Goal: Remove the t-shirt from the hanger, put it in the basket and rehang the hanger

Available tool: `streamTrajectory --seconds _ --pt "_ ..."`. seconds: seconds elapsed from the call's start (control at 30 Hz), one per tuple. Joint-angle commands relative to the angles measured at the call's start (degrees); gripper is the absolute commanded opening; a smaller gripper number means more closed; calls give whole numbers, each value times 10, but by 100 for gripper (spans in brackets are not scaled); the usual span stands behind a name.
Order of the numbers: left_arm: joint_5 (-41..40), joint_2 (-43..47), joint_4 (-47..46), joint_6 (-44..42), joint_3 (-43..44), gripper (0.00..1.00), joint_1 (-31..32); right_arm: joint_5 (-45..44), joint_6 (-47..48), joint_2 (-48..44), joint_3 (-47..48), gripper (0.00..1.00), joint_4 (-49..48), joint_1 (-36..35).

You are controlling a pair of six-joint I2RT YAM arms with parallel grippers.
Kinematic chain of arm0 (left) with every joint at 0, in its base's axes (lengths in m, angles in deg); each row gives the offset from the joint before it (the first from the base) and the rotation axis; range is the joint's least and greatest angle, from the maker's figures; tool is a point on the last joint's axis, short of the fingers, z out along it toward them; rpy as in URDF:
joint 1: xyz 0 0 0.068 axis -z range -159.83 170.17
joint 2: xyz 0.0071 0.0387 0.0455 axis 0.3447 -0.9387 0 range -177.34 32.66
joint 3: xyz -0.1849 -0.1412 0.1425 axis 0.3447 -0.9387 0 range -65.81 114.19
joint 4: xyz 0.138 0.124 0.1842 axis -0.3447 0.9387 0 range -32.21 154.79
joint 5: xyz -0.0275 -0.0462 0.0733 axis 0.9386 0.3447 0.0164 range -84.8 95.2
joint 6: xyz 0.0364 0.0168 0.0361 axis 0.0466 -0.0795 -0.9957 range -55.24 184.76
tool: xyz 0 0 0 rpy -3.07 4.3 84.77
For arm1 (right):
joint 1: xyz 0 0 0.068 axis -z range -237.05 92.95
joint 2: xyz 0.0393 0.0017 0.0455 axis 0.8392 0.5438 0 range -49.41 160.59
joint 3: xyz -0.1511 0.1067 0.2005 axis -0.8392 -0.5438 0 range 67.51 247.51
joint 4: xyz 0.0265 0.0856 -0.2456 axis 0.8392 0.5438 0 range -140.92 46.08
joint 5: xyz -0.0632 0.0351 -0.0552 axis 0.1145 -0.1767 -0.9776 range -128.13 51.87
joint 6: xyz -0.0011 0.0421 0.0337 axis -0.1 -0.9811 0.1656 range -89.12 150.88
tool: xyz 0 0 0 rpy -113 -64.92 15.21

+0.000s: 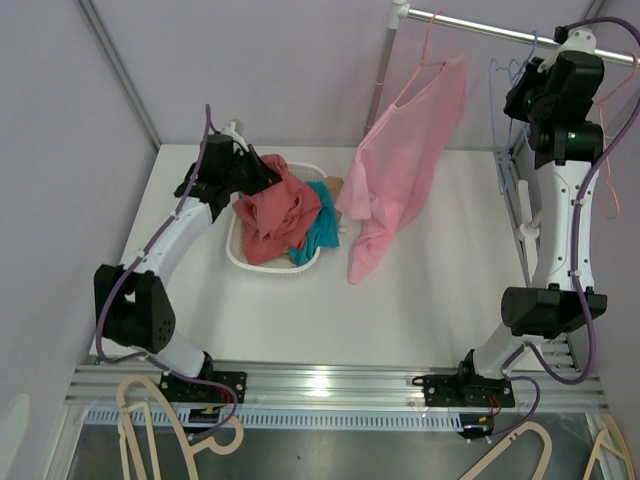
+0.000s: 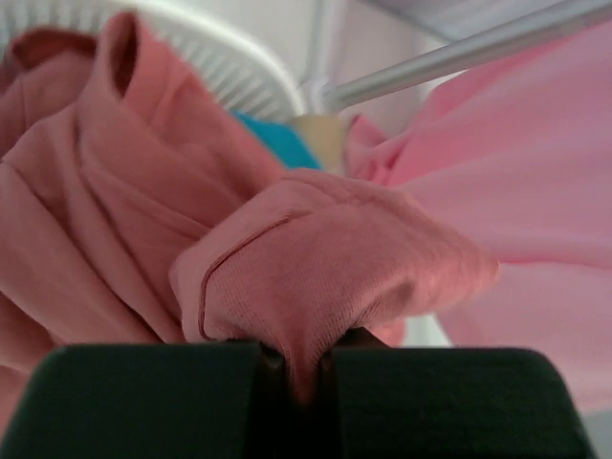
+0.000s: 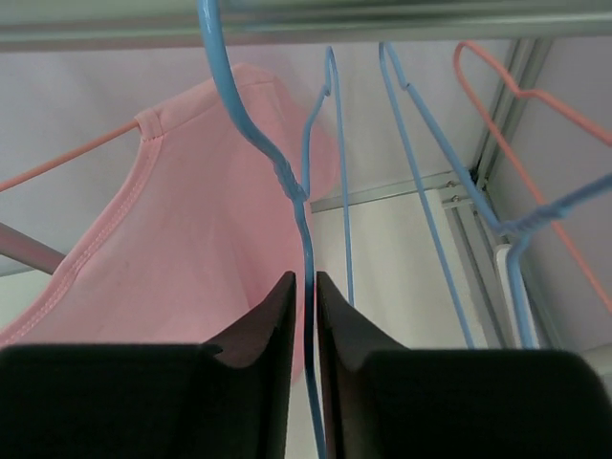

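Pink t-shirt [image 1: 405,170] hanging from rail [image 1: 480,28] above worktop, pink hanger [image 3: 67,158] mostly hiding inside it, left tool [image 2: 296,363] pinching red garment [image 2: 325,258] over basket [image 1: 240,262], right tool [image 3: 306,306] straddling blue hanger [image 3: 287,182], fingers seemingly sitting narrowly apart, clamping or loose unclear.

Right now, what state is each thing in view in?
pink t-shirt, hanging up, not yet removed
red shirt, crumpled in the basket, one fold pinched
basket, full of clothes
blue hanger, its wire runs through the right tool's gap
left tool, shut on the red shirt
right tool, barely open
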Motion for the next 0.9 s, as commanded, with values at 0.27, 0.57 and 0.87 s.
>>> streamTrajectory --seconds 0.27,0.57,0.87 --pt "-4 -115 21 32 -53 1 -1 -41 -2 -71 18 71 24 -7" --pt "4 -156 -5 31 -76 80 -2 -91 -41 -17 115 72 103 -178" --pt "-148 33 11 -19 -105 100 38 -55 -88 76 214 71 108 -206"
